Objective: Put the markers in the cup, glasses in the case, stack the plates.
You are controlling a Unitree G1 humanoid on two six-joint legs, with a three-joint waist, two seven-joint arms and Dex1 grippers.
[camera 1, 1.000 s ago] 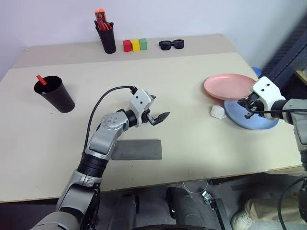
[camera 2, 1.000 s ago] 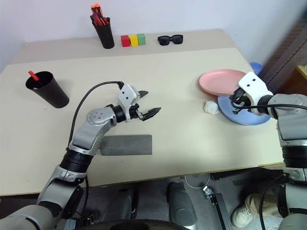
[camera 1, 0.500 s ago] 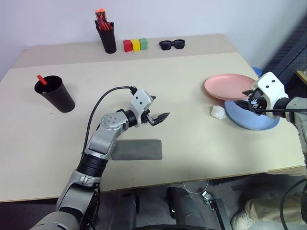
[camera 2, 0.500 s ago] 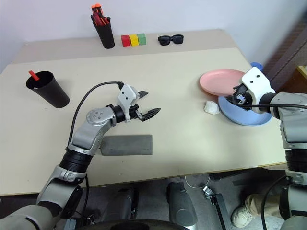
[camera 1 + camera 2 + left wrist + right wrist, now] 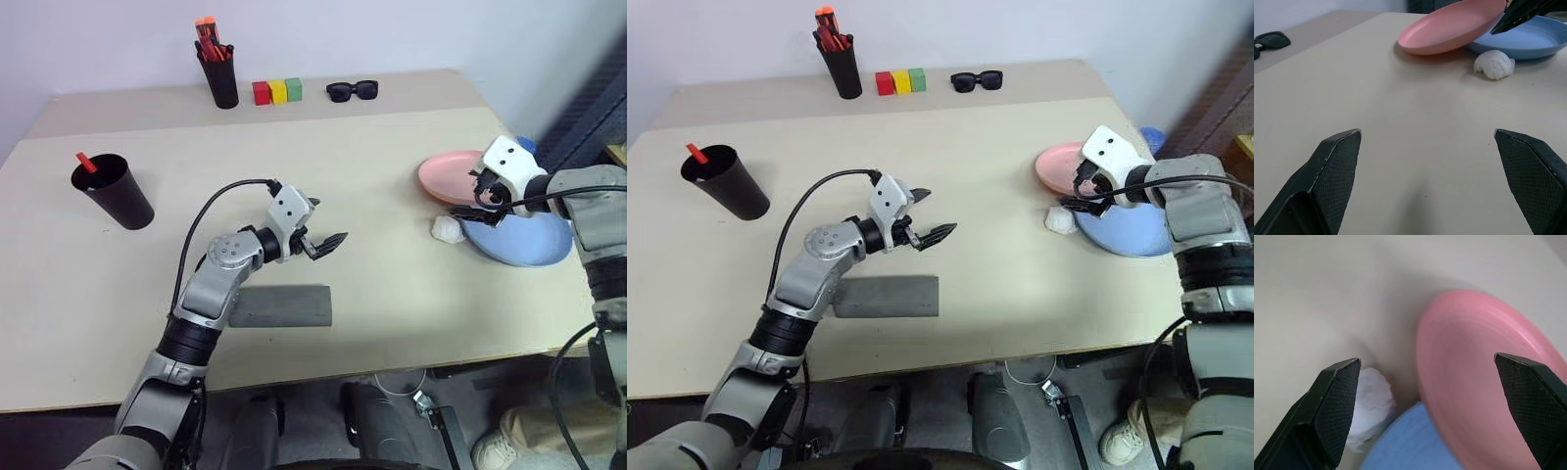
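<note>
The pink plate lies at the right of the table, its near rim resting tilted on the light blue plate. My right gripper hovers open over the place where the two plates overlap, nothing between its fingers. My left gripper hangs open above the middle of the table, empty. The flat grey case lies shut under my left forearm. The black cup stands at the left with a red-capped marker sticking out of it. The glasses are at the back of the table.
A white crumpled lump lies against the plates' left side. At the back stand a black pen holder with orange-red pens, three coloured blocks and black sunglasses. The blue plate sits near the table's right edge.
My right gripper has gone from shut to open and shifted left from the blue plate's rim to the pink plate's edge. The left arm has kept still.
</note>
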